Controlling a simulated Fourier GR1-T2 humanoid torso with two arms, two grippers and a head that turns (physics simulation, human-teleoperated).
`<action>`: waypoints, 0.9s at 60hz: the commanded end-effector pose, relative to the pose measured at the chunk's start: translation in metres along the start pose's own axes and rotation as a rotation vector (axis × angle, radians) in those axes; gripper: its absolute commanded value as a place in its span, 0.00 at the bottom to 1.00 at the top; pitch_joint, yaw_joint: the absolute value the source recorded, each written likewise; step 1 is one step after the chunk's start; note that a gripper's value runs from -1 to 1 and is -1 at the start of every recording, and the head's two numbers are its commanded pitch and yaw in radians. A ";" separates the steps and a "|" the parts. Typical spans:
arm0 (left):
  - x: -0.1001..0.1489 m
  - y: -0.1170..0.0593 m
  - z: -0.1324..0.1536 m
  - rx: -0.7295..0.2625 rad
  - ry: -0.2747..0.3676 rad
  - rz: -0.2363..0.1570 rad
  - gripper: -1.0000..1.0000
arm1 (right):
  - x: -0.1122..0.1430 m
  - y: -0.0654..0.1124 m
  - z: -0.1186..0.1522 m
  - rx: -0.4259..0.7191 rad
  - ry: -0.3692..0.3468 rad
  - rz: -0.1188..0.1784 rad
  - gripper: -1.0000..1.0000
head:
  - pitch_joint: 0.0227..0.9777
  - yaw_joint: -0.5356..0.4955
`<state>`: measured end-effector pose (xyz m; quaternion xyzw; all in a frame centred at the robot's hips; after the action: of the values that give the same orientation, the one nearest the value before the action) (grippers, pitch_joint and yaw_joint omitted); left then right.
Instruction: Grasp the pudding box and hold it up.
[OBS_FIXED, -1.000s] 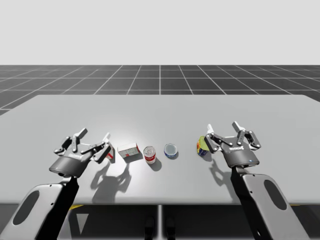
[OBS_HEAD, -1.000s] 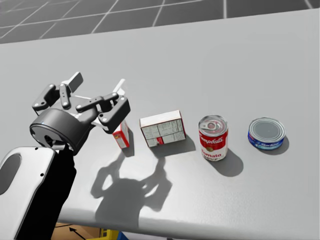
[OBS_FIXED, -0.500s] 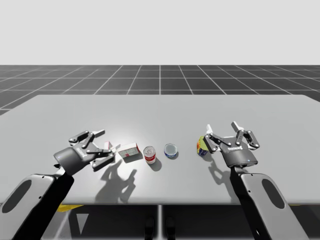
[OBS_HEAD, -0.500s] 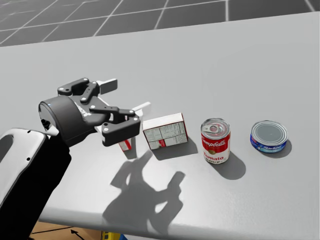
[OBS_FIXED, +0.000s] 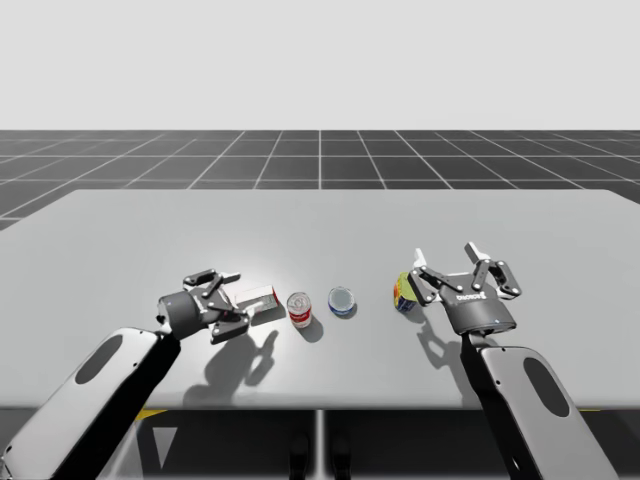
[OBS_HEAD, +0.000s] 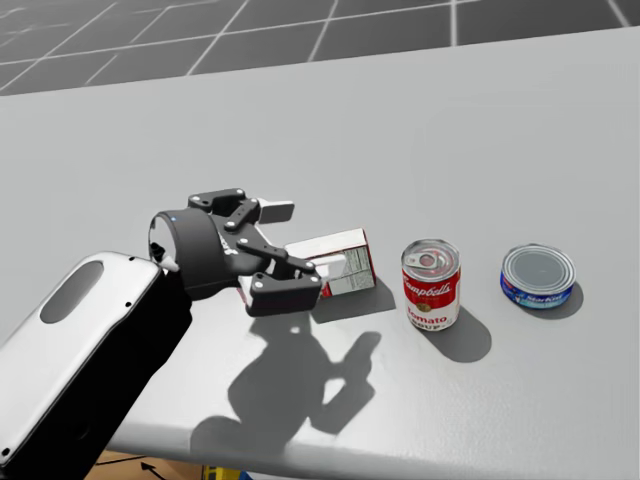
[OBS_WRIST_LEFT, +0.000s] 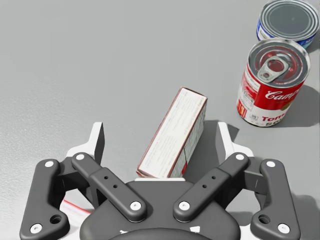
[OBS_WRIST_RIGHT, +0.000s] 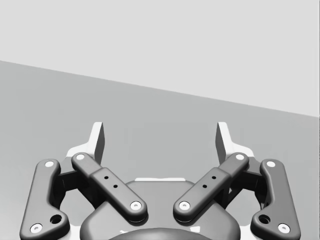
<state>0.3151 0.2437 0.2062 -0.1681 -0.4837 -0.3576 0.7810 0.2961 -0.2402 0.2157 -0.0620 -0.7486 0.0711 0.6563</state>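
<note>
The pudding box (OBS_WRIST_LEFT: 176, 131), white with red edges, lies on the grey table (OBS_FIXED: 320, 225) between the spread fingers of my left gripper (OBS_WRIST_LEFT: 161, 145); neither finger (OBS_WRIST_LEFT: 97, 144) touches it. In the head view the left gripper (OBS_HEAD: 294, 250) is level with the box (OBS_HEAD: 346, 262) and covers its near end. In the high view the left gripper (OBS_FIXED: 234, 300) is at the box (OBS_FIXED: 263, 299). My right gripper (OBS_FIXED: 465, 270) hovers open over the table's right part, and its own view shows the right gripper (OBS_WRIST_RIGHT: 161, 139) with nothing between its fingers.
A red soup can (OBS_HEAD: 430, 284) stands just right of the box, a flat blue tin (OBS_HEAD: 538, 276) further right. A small red-and-white box (OBS_WRIST_LEFT: 74, 207) lies under my left gripper. A yellow-and-blue object (OBS_FIXED: 405, 293) sits beside my right gripper.
My left arm has swung right and dropped lower, bringing its open gripper from beside the small red box to straddle the pudding box. The right arm has not moved.
</note>
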 end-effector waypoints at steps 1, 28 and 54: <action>-0.008 0.001 -0.016 -0.033 0.036 0.009 0.00 | 0.000 -0.001 0.000 -0.003 -0.002 0.003 0.00 | 0.81 0.79; -0.021 0.006 -0.049 -0.090 0.133 0.046 0.25 | 0.001 -0.005 0.000 -0.027 -0.011 0.003 0.00 | 0.81 0.78; -0.028 -0.001 -0.043 -0.156 0.169 0.019 1.00 | 0.001 -0.005 0.000 -0.028 -0.010 0.003 0.00 | 0.70 0.78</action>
<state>0.3488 0.2277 0.1839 -0.1778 -0.4264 -0.3791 0.8018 0.2955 -0.2447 0.2181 -0.0714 -0.7530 0.0623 0.6512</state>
